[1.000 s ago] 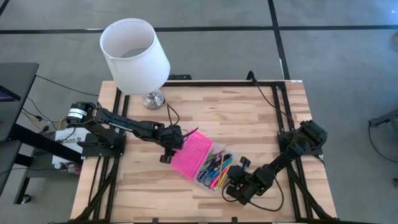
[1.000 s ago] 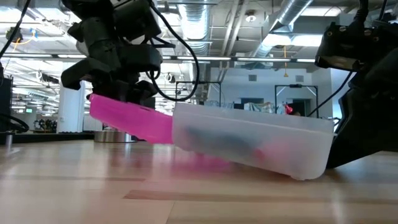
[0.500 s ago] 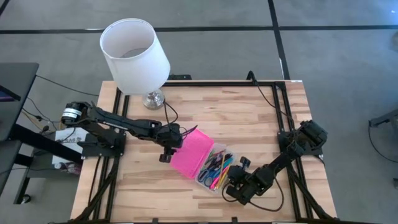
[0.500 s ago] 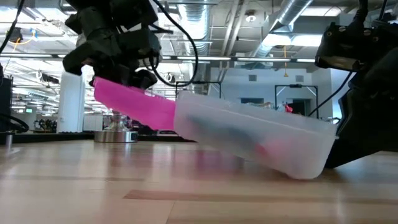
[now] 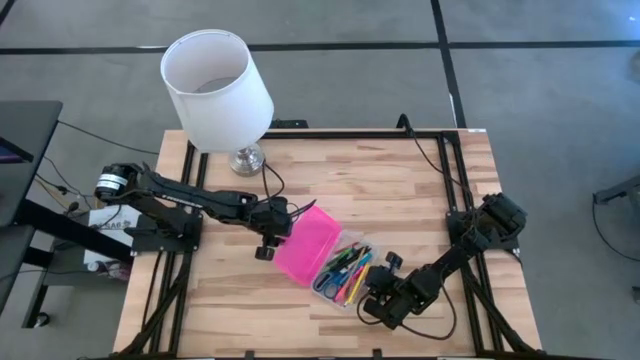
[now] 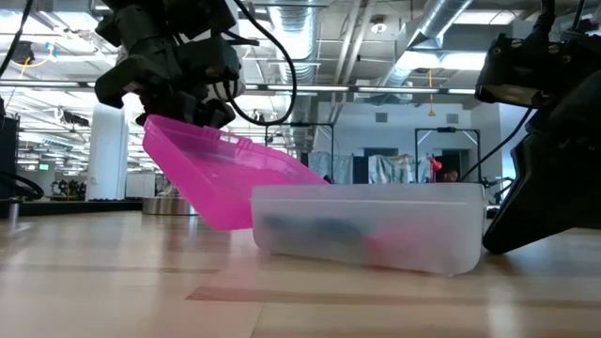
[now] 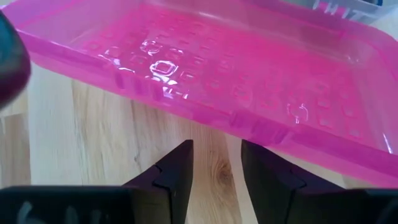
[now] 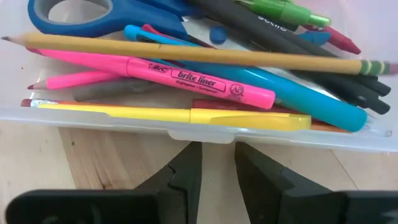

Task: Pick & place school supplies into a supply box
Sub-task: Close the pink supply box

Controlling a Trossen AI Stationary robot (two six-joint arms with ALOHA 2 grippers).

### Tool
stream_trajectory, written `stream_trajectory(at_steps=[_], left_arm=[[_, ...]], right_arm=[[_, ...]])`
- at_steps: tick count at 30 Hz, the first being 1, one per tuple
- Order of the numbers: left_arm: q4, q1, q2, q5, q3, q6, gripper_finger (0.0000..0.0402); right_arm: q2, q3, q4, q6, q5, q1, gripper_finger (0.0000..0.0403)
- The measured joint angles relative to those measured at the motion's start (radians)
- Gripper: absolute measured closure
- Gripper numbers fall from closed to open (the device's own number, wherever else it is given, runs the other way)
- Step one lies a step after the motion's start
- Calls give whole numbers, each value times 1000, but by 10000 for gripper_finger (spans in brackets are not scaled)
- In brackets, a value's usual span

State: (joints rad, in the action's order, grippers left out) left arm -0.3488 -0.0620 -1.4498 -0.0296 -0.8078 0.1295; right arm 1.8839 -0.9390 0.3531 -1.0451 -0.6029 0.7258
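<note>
The supply box lies near the table's middle. Its clear base lies flat and holds pens, markers, a pencil and blue-handled scissors. The pink lid slants up from its hinge on the base's left side. My left gripper is at the lid's raised free edge, with a narrow gap between its fingers. My right gripper, also narrowly open, stands at the base's right long wall. My left gripper meets the lid's free long edge with its fingertips, coming from the table's left, slanting down. Nothing is between the fingers. The lid leans up on them, its other long edge hinged to the base. My right gripper stands with its fingertips against the base's clear long wall, just below the small latch tab, slanting down from the table's near right. Nothing is between the fingers. Whether they touch the wall, I cannot tell.
A lamp with a white shade stands on its metal foot at the table's far left corner. Black frame rails run along both sides. Bare wood lies toward the far right and the near left.
My left gripper has raised the lid's free edge a little. The lid has swung from a shallow slant to a steep one about its hinge. The base's hinge side, lifted off the table before, has dropped, and the base now lies flat.
</note>
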Motion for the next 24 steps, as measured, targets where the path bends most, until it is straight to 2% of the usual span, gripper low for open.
stream_trajectory(at_steps=[9, 24], left_arm=[[19, -3, 0, -16, -3, -20, 273], [66, -29, 0, -16, -159, 44, 273]], right_arm=[[0, 0, 0, 5, 1, 0, 310], [-1, -32, 3, 138, 48, -56, 310]])
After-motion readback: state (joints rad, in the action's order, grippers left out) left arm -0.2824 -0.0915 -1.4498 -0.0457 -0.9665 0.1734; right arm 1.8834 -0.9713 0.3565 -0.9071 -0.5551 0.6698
